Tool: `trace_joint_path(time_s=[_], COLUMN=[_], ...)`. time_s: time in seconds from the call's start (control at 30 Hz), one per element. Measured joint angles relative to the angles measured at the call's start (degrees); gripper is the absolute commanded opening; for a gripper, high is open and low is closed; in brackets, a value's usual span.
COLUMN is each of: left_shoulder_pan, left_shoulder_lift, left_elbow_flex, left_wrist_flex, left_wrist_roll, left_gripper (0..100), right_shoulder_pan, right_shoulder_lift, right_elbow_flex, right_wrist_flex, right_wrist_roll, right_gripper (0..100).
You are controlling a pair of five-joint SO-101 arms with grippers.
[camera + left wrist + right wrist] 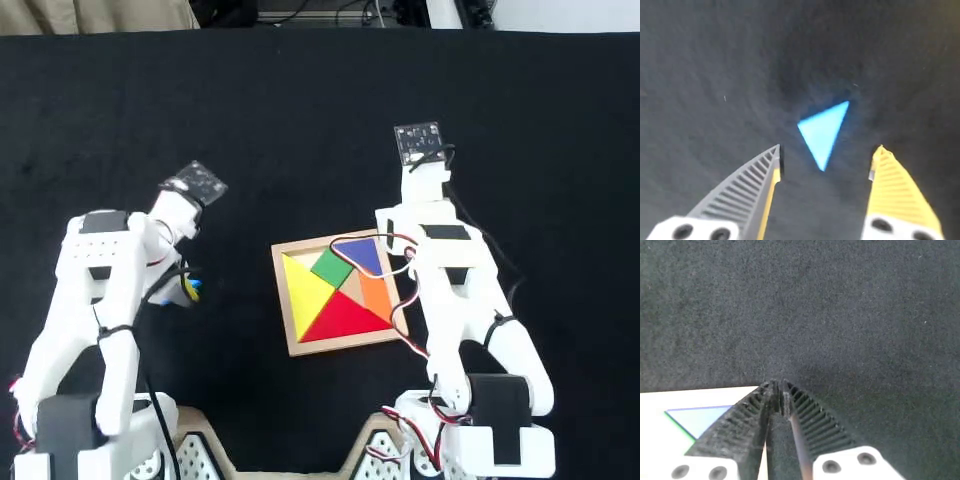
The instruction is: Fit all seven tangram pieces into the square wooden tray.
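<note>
My left gripper (829,148) gapes over the blue triangle (822,131); off-centre closing could skid it. Right gripper (776,386) closed, empty.

The square wooden tray (292,335) sits mid-bench (300,120) between the two arms, with pieces (335,300) lying inside it. Left of the tray and well apart from it, a loose triangle (822,131) lies on the bench beneath the left gripper (829,148), between its spread fingers. The right gripper (775,385) hangs over the bench just past the tray's edge.
</note>
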Motion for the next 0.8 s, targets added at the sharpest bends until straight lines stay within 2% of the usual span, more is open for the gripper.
trace_joint_path(time_s=[0.1,0.3,0.5,0.67,0.8], left_shoulder_pan=[-0.2,0.4,2.4,2.4,2.4], left_shoulder_lift=[0.2,0.2,0.2,1.5,7.7], left_elbow_flex=[-0.2,0.7,6.0,6.8,6.2], left_wrist_flex=[-1.3,-2.1,-10.5,-12.0,-12.7], left_wrist_roll=[-6.8,-13.2,-13.7,-13.7,-13.7], left_gripper=[29,29,29,29,29], right_shoulder_pan=[0.0,0.0,0.0,0.0,0.0], right_shoulder_lift=[0.0,0.0,0.0,0.0,0.0], right_elbow_flex=[0.0,0.0,0.0,0.0,0.0], right_wrist_flex=[0.0,0.0,0.0,0.0,0.0], right_wrist_roll=[0.0,0.0,0.0,0.0,0.0], right_gripper=[1.1,1.1,1.1,1.1,1.1])
